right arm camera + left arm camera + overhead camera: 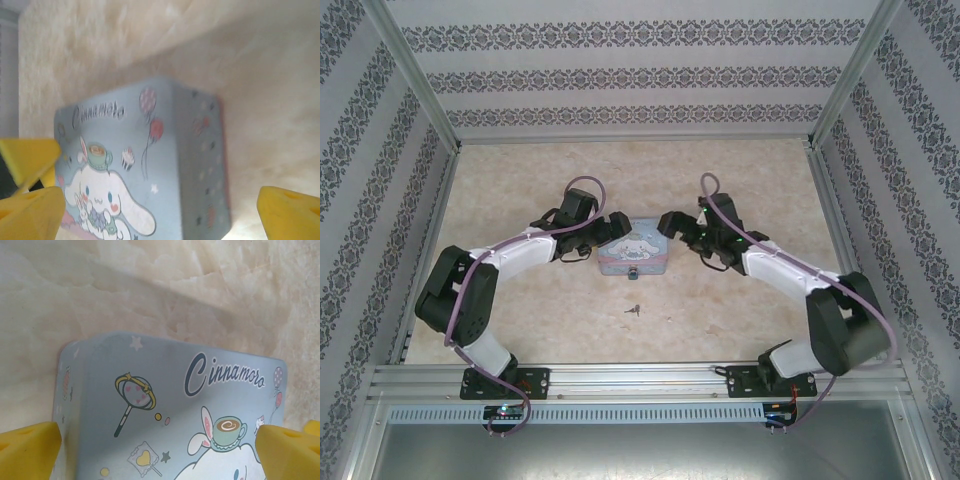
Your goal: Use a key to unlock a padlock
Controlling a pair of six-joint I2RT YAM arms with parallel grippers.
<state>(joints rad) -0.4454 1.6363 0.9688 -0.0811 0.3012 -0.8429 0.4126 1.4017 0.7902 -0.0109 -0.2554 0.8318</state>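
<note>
Top external view: both arms bend inward at centre frame, left gripper (613, 233) and right gripper (670, 228) spread wide, flanking the tin box (633, 252). The padlock (633, 271) sits at the box's lower edge, and the key (632, 309) lies below it.

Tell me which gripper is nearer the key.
Left, narrowly. Left gripper hangs open at the left end of the tin box, right gripper at its right end; the key lies before the box, apart from both.

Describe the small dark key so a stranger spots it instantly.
Find the pale blue cartoon-printed tin box centred on the beige marbled table. Toward the near edge from it lies the tiny dark metal key, alone and far smaller than the tin.
</note>
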